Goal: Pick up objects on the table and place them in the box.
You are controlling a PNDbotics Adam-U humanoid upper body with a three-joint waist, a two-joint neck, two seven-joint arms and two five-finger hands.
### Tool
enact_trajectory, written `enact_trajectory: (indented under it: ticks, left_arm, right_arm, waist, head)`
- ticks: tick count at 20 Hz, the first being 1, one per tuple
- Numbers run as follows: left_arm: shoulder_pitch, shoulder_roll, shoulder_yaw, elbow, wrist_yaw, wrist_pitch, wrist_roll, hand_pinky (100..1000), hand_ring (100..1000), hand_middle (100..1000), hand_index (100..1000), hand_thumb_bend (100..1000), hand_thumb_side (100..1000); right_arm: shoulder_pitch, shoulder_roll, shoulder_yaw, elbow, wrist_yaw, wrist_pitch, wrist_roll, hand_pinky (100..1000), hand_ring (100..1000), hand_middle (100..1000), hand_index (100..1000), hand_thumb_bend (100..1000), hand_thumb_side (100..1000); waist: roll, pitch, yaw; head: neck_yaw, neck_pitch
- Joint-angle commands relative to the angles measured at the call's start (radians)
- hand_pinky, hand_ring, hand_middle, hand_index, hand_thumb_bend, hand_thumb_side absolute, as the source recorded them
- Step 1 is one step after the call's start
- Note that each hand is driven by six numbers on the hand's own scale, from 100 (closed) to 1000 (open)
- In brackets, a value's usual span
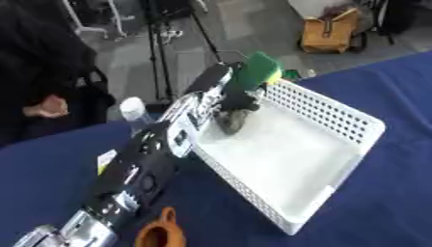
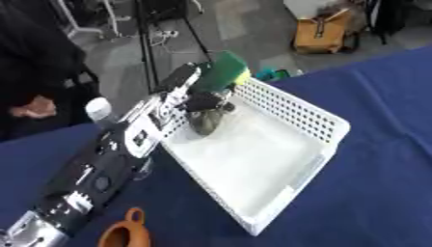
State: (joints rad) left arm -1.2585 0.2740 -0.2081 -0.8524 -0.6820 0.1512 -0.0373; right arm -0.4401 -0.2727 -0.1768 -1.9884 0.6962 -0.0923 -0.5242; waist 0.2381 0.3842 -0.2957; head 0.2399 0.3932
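Blue-covered table (image 1: 50, 164) fills most of the view, with a white perforated plastic basket (image 1: 337, 116) set on it as the drop box; its floor is mostly bare. The robot's left arm runs in from the lower left corner, reaching diagonally up over the basket's near-left rim so the load clears the wall. Left hand (image 1: 239, 100) sits above the basket's far-left corner, fingers curled round a green sponge with a yellow edge (image 1: 256, 71), held high and tilted, probably just before release. A dark greyish lump (image 1: 230, 121) lies inside the basket just below the hand; it cannot be identified. A clear bottle with white cap (image 1: 133, 110) stands beside the arm, and an orange-brown pot-like object (image 1: 160, 234) waits near the bottom edge. Right hand does not show.
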Motion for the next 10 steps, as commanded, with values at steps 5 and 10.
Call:
enact_trajectory:
  ticks: [5,10]
  left_arm:
    - [-0.036,0.004,0.028,0.024,-0.003,-0.048,0.025,276,570,586,920,100,1000]
    - [-0.041,0.006,0.018,0.027,-0.040,-0.105,-0.010,658,844,830,1000,100,1000]
  right_arm:
    - [-0.013,-0.001,0.004,-0.012,-0.012,-0.006,0.006,614,524,485,567,100,586]
    - [-0.009,-0.001,0.005,-0.012,-0.014,-0.007,0.008,614,523,484,567,100,587]
  waist:
    - [-0.012,-0.011,-0.004]
    - [-0.012,-0.012,-0.001]
  head:
    - [0.007,-0.012]
    - [0.008,-0.009]
